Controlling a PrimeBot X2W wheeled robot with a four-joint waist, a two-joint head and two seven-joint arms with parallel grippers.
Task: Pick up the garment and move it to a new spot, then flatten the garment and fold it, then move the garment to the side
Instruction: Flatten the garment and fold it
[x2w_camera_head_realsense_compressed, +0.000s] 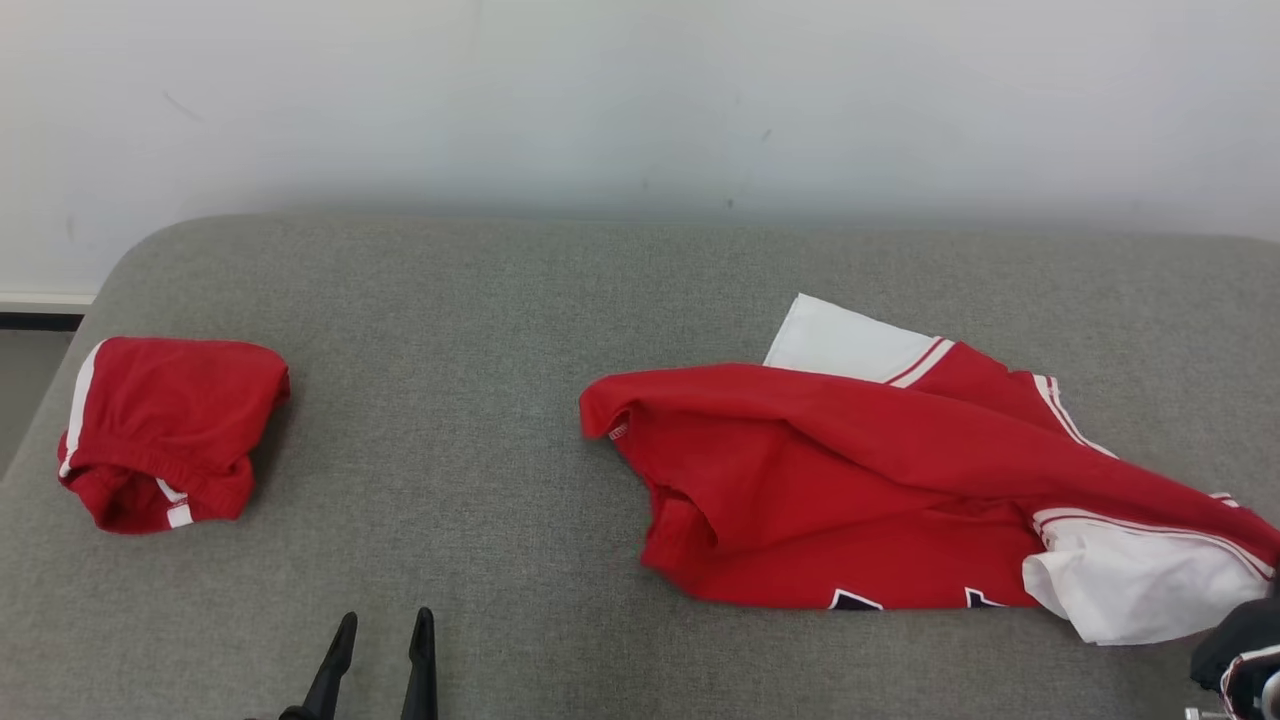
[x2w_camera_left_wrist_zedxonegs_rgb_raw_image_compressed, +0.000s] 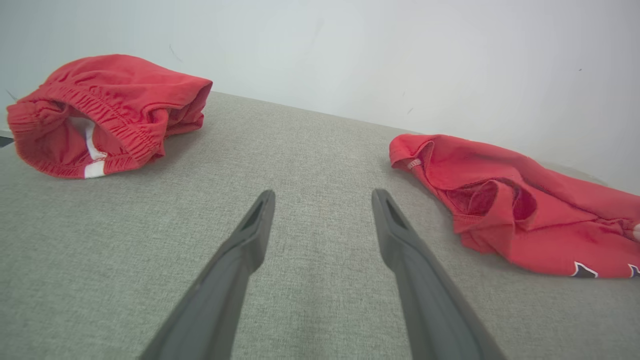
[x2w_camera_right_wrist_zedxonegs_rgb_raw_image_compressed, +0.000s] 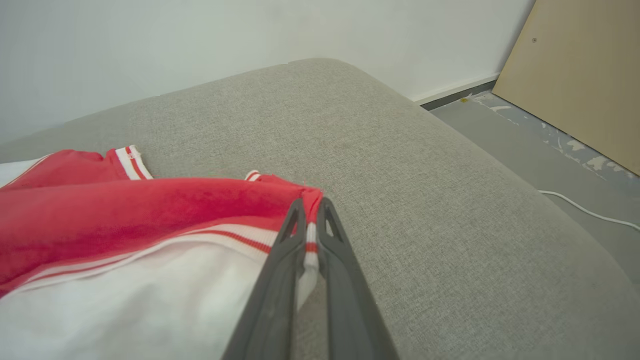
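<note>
R gripper (x2w_camera_right_wrist_zedxonegs_rgb_raw_image_compressed: 311, 202) is pinching the red/white jersey (x2w_camera_head_realsense_compressed: 880, 480) by its striped trim; L gripper (x2w_camera_head_realsense_compressed: 386, 615) is hanging spread wide over grey cushion (x2w_camera_head_realsense_compressed: 480, 300) (red shorts (x2w_camera_head_realsense_compressed: 165, 430) lying well apart).

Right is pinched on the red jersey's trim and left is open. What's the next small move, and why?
Probably bring the left fingers across to the jersey, at its nearest corner. The right fingers are shut on its striped edge, and the left hang open over the bare cushion. Two holds should lift it flatter.

High head, low wrists, shared garment (x2w_camera_head_realsense_compressed: 850, 480)
</note>
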